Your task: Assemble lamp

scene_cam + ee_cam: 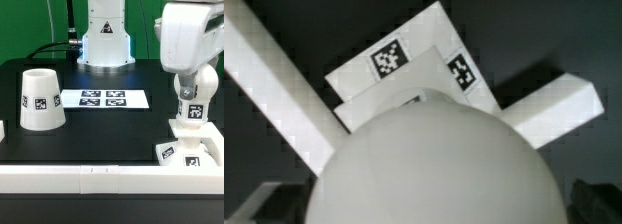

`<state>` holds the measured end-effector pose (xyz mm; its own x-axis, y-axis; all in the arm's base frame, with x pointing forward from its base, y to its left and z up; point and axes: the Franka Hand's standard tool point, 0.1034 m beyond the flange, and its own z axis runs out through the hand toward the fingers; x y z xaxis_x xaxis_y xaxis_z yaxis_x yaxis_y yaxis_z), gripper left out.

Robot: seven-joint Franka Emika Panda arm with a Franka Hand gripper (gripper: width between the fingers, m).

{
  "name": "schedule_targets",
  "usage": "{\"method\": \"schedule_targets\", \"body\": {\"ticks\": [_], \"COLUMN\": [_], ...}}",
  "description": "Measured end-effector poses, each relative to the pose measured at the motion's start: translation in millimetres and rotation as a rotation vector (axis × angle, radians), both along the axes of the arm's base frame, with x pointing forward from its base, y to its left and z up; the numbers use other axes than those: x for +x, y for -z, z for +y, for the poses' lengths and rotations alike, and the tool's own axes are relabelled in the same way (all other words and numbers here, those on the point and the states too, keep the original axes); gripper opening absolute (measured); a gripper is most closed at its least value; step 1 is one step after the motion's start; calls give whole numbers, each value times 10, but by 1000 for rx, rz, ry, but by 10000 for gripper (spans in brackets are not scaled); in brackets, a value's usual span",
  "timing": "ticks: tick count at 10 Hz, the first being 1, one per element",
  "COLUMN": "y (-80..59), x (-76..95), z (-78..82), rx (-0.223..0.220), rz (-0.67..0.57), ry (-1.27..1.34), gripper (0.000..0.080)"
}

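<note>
The white bulb [190, 116] stands upright on the stepped square base [176, 151] at the exterior view's right, close to the front rail. My gripper [190, 98] comes down over the bulb's top, jaws open to either side of it. In the wrist view the bulb's rounded dome [438, 160] fills the space between my dark fingers [260, 206], and the tagged base [402, 60] lies beyond it. I cannot tell whether the fingers touch the bulb. The tapered shade [42, 100] stands by itself at the exterior view's left, wide end down.
The marker board [103, 99] lies flat mid-table in front of the arm's pedestal [105, 45]. A long white border rail [100, 178] runs along the front edge, right beside the base. Sections of rail [278, 95] cross the wrist view.
</note>
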<state>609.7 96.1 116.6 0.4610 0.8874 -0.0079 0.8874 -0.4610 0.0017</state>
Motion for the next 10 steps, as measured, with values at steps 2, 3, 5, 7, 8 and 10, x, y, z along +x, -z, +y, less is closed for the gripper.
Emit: {"method": "schedule_targets", "body": {"ticks": [2,3,5,7,8,10], "y": [-35,-40,-42,-35,-31,-27], "x": [33,36,41,38,38,40], "z": [15,32,20,0,-3,-16], "rx": [-26,-33,-46,-54,-56,-63], "rz": [-19,-21,-18,-12,-10,-8], "ry": [-158,-216,-387,-487,-551,-584], "gripper": [698,698,698,698,698,698]}}
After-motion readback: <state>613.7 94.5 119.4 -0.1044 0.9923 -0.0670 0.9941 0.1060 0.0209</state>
